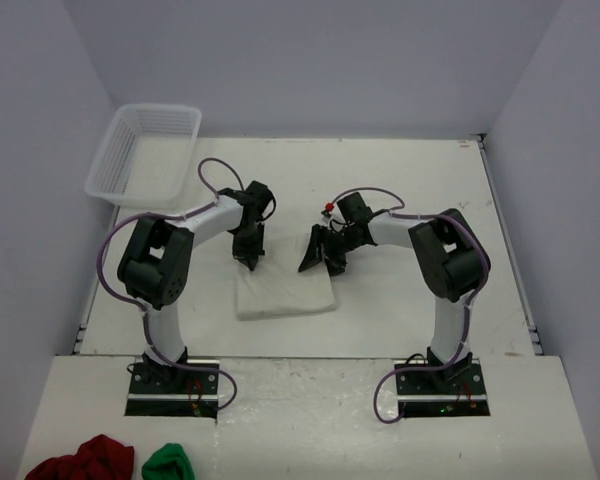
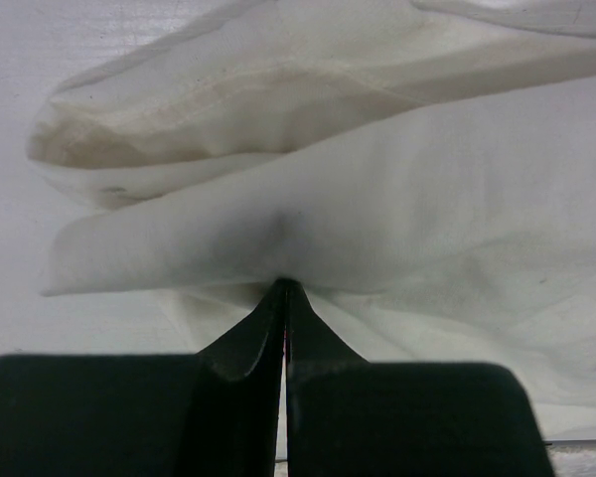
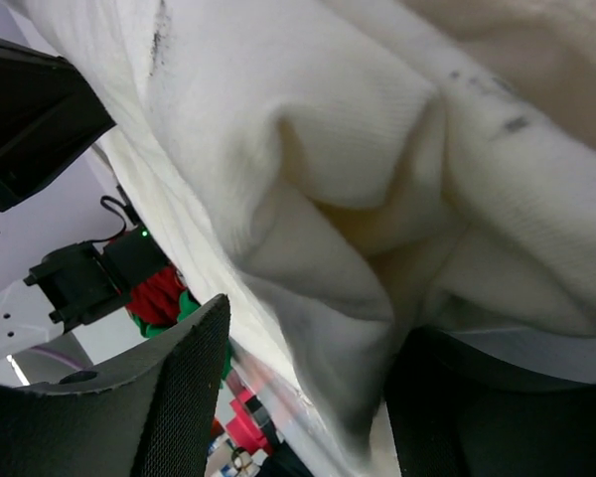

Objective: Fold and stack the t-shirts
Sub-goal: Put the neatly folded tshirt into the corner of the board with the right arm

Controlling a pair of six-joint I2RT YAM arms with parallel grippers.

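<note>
Folded off-white t-shirt (image 1: 285,292) lies mid-frame on the counter (image 1: 410,180), between the two arms. Left pincer (image 1: 250,262) is pressed together, pinching the t-shirt's upper left edge. Right pincer (image 1: 321,262) is at the upper right edge, spread around bunched cloth, not clamped.

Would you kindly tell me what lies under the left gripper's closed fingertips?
The folded off-white t-shirt, lying on the white table; the left gripper touches a dimpled fold of it. Whatever is beneath that cloth is covered.
</note>
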